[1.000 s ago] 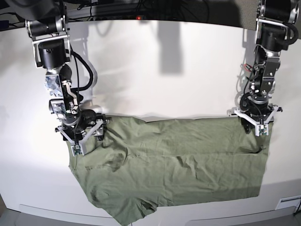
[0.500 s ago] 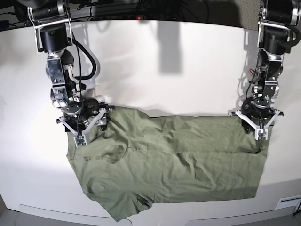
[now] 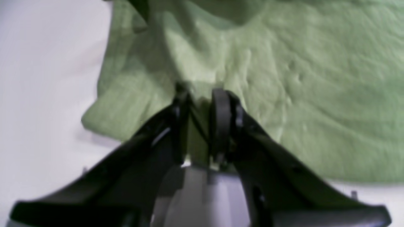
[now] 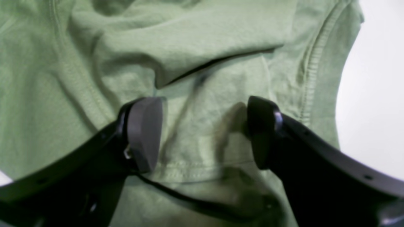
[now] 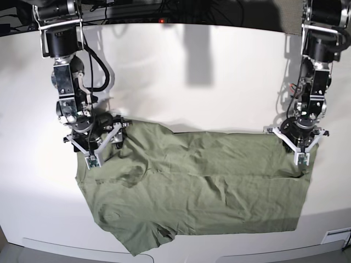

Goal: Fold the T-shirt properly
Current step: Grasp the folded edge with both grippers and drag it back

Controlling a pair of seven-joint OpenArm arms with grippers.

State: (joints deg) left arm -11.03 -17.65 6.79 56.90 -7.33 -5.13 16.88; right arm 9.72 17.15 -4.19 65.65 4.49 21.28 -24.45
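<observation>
The T-shirt [image 5: 197, 186] lies spread on the white table [image 5: 181, 82], toward its near edge, one sleeve hanging close to the front rim. Its far edge runs between the two arms. The left gripper [image 5: 299, 155] sits on the shirt's far corner at the base view's right; the wrist view shows its dark fingers [image 3: 221, 116] drawn almost together with a small ridge of green cloth pinched between them. The right gripper [image 5: 92, 159] stands over the opposite corner, near a sleeve seam, its jaws spread wide with the pads [image 4: 143, 132] hovering over or resting on the fabric and nothing held between them.

Compared with a second ago, the left gripper's jaws have narrowed onto the cloth, and the right arm has shifted only slightly, its jaws still open over the shirt.

The fabric is soft, matte sage-green knit, creased across the middle, with stitched double hems and a loose flap lying near the right gripper.
</observation>
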